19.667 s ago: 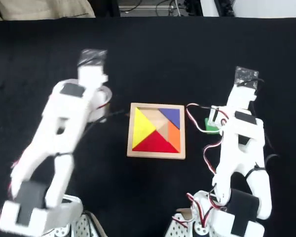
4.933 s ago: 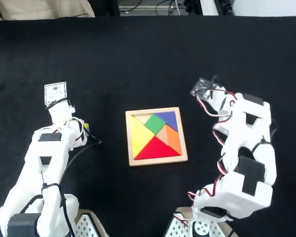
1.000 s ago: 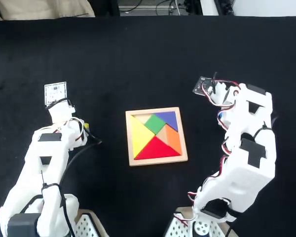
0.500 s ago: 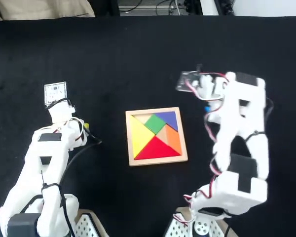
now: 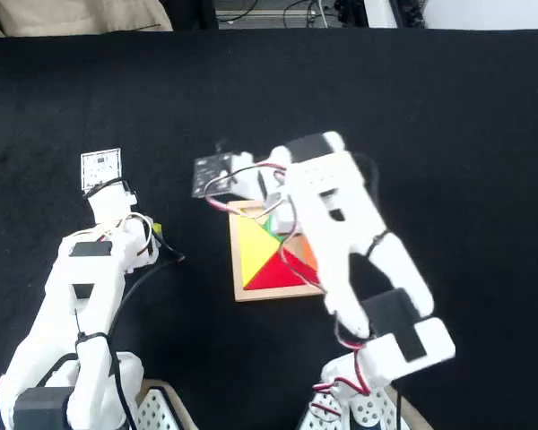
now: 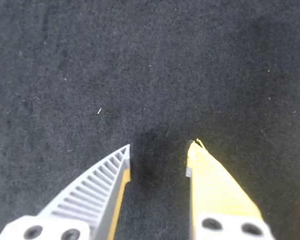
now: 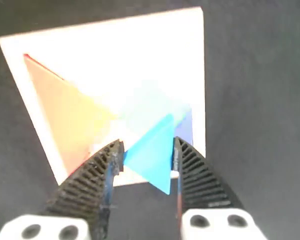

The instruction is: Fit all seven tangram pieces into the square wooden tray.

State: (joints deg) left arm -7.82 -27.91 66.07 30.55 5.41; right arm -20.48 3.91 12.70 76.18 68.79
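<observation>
Where the black cloth (image 5: 484,152) covers the whole table, its weave looks matte and speckled with pale lint in the left wrist view. Past the cloth's far edge on the left lies a fold of beige fabric (image 5: 72,13). On the left side of the table the left arm (image 5: 81,287) stretches from its base at the near edge toward the far side. The left gripper (image 6: 159,150) hangs over bare cloth with its fingers spread apart and nothing between them. At the centre sits the square wooden tray (image 5: 236,260), flat on the cloth. A yellow triangle (image 5: 249,246) lies against its left wall, a red triangle (image 5: 273,273) lies along its near wall, and a sliver of a green piece (image 5: 272,225) shows at the far side. The right arm (image 5: 341,224) rises from its base at the near edge, right of centre. It leans far and left across the tray, covering the tray's right half. The right gripper (image 7: 147,146) pinches a light blue triangle (image 7: 152,155) between its two fingers, directly above the tray's interior. Farther right the cloth runs on plain and dark. Beyond its far edge stand dark equipment and loose cables (image 5: 314,11), with a white surface (image 5: 493,13) in the far right corner.
</observation>
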